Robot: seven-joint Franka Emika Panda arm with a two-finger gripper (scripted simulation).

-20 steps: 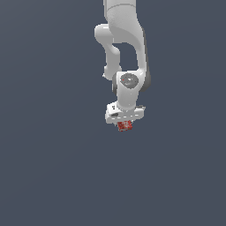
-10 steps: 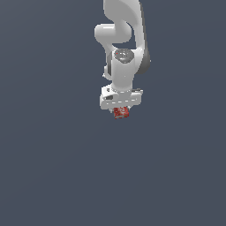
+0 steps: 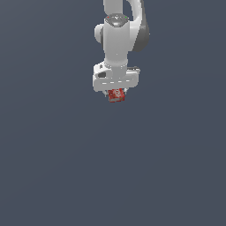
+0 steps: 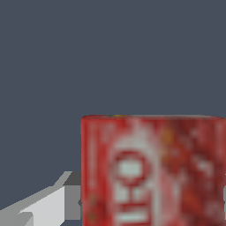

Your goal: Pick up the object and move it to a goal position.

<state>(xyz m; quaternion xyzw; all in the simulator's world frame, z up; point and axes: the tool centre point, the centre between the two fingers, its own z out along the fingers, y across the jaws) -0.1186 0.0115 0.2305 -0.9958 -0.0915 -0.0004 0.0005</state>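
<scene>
We see the white arm [image 3: 118,39] hanging down from the upper edge of the exterior view, and we take its wide white claw [image 3: 116,93] as our landmark. Directly beneath the claw's body sits the object [image 3: 116,95], a small red can-like block with white markings, much narrower than the claw above it. It touches the claw's underside and hangs against the plain dark grey background, with nothing under it that we can make out as a tabletop or a support.

The claw appears clamped on the object: the red block sits tucked between its short fingers, which are mostly hidden behind it in the exterior view. In the wrist view the object [image 4: 154,170] fills much of the picture, very near the camera, with one pale grey finger [image 4: 53,203] just beside its edge.

We see no containers in either view.

As for which way it points, the object shows a broad red face with a white ring-like marking toward the wrist camera. In the exterior view it looks roughly as wide as it is tall and slightly tilted; we cannot tell its long axis with confidence, as the render is too small and blurred.
</scene>
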